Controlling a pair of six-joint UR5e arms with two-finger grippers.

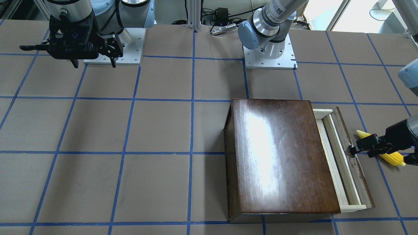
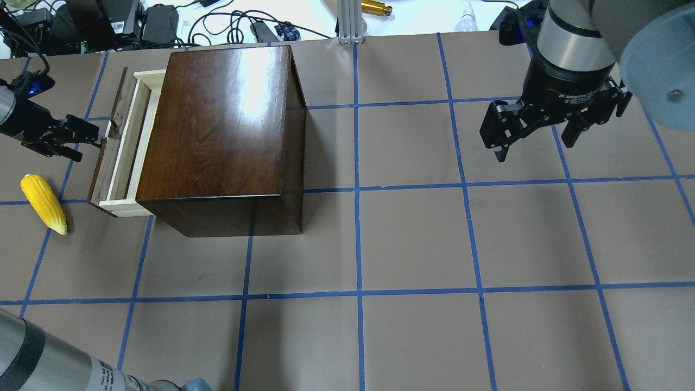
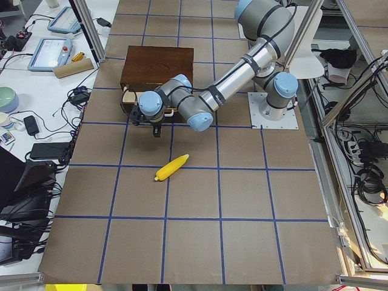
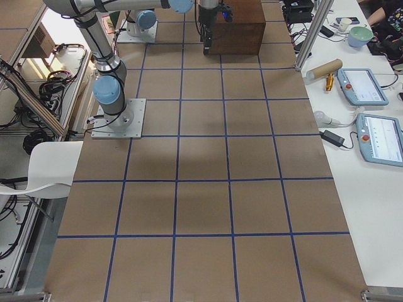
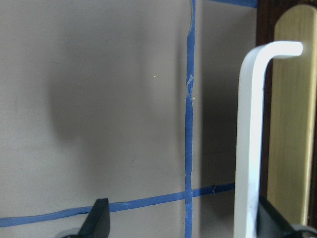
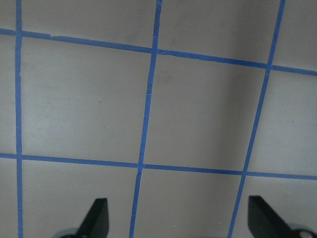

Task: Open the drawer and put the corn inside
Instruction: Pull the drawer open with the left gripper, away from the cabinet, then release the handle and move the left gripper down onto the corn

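The dark-brown box [image 2: 217, 119] stands at the table's left, and its drawer [image 2: 117, 155] is pulled partly out, showing the pale wood tray and dark front panel [image 1: 354, 163]. My left gripper [image 2: 89, 144] is open at the panel. In the left wrist view the metal handle [image 5: 247, 139] stands between the fingers, close to the right one [image 5: 270, 218]. The yellow corn [image 2: 43, 203] lies on the table just outside the drawer front, partly behind the gripper in the front view [image 1: 393, 157]. My right gripper [image 2: 535, 149] is open and empty, hanging above the table's far right.
The table is brown paper with a blue tape grid [image 2: 358, 244]. Cables and power supplies [image 2: 163, 21] lie beyond the far edge behind the box. My left arm's tube [image 2: 49, 364] crosses the near left corner.
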